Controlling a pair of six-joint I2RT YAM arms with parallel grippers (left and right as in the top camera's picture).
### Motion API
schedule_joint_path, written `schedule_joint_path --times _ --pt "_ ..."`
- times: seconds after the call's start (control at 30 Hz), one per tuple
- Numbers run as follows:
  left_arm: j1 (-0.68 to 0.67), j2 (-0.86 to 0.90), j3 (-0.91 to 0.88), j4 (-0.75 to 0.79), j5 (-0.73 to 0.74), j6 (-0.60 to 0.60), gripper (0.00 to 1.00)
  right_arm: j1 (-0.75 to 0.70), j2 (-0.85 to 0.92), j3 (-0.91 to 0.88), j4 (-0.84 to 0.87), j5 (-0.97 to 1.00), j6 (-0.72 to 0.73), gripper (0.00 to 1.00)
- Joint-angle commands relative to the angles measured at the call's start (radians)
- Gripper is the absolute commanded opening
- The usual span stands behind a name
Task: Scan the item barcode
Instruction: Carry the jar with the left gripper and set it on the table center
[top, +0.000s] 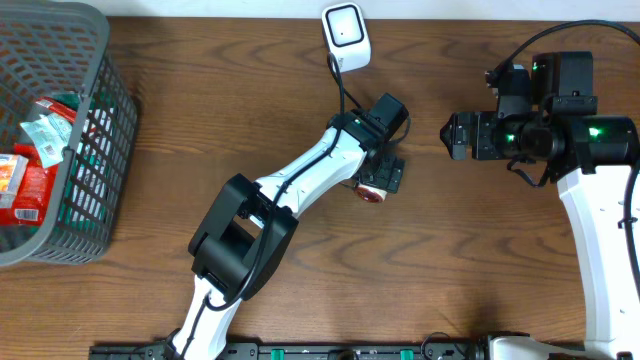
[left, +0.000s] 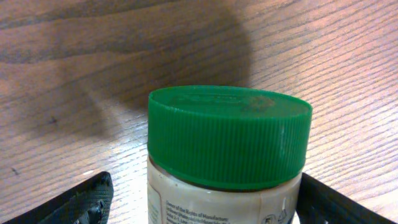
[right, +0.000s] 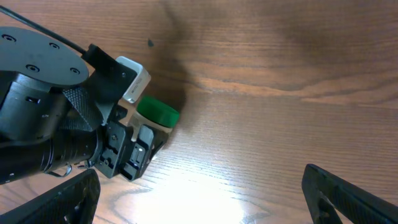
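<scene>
Left tool (left: 205, 199) is open around the jar (left: 229, 137). You can see one finger (left: 81, 202) standing clear of the jar's side with bare desk (left: 74, 93) showing in the gap. The opposite finger sits just beside the jar wall, and I can't tell whether it touches. So the tool straddles the jar without clamping it.

The jar has a green ribbed lid over a pale label with small print, which is cropped at the frame edge and unreadable. From your overhead view the jar is mid-desk at the end of the left arm, near the white scanner (top: 346, 36) and on its robot side. It is well apart from the grey basket (top: 100, 120) of packets at the left edge. I can't tell whether the jar sits flat or tilted.

Right tool (right: 199, 199) is spread wide with only desk between the fingers. It is pointed at the left tool and the jar.
</scene>
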Motion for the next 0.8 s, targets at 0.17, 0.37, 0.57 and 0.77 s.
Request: schedule_joint_path --times 0.17,0.37,0.57,0.77 --pt "0.003 -0.019 0.023 0.004 0.003 -0.004 0.96 -0.006 0.001 0.011 -0.001 -0.012 0.01 0.99" --pt "0.003 -0.051 0.023 0.004 0.003 -0.004 0.96 -0.006 0.001 0.011 -0.001 -0.012 0.01 0.99" --pt "0.004 -0.109 0.023 0.005 0.003 -0.004 0.96 -0.006 0.001 0.011 -0.001 -0.012 0.01 0.99" --pt "0.045 -0.244 0.029 0.008 0.014 0.019 0.97 -0.006 0.001 0.011 -0.001 -0.012 0.01 0.99"
